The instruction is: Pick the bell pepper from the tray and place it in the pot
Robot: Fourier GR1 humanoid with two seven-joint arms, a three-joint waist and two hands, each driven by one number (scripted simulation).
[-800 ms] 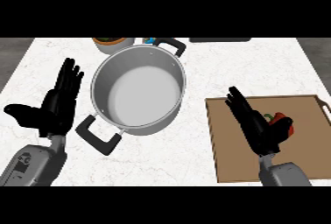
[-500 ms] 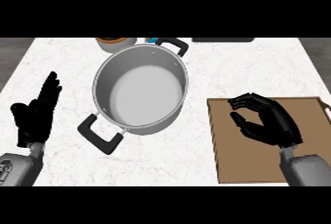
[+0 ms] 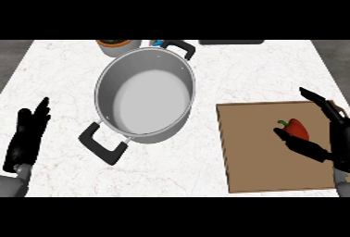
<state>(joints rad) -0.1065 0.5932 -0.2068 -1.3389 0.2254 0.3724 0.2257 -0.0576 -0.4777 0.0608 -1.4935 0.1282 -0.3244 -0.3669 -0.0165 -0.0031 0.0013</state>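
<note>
A white marbled surface (image 3: pixel 259 69) fills the head view. The biggest thing on it is a grey metal pot (image 3: pixel 145 95), standing left of centre with nothing to be seen inside it. One black handle (image 3: pixel 103 144) sticks out toward the lower left and the other (image 3: pixel 179 47) toward the upper right.

To the right of the pot, apart from it, lies a flat brown tray (image 3: pixel 256 166) that reaches nearly to the right edge of the view.

The right robot hand (image 3: pixel 336 139) comes in over the tray's right side. It is spread wide. Its fingers (image 3: pixel 321 102) stretch out above and to the right of the pepper, and its thumb (image 3: pixel 304 147) runs just under the pepper, with its tip at the pepper's lower left. Whether the thumb touches the pepper cannot be told. Nothing is clasped in this hand.

The left robot hand (image 3: pixel 26 139) rests at the left edge of the view, well away from the pot. Its fingers are straight and point up, and it holds nothing.

The red bell pepper (image 3: pixel 296 129), with a green stem, lies on the right part of the tray, between the right robot hand's thumb and fingers.

At the far edge of the surface, just behind the pot, are a small brown bowl (image 3: pixel 116 45) with something green in it, a small blue item (image 3: pixel 156 42), and a dark flat object (image 3: pixel 231 41).
</note>
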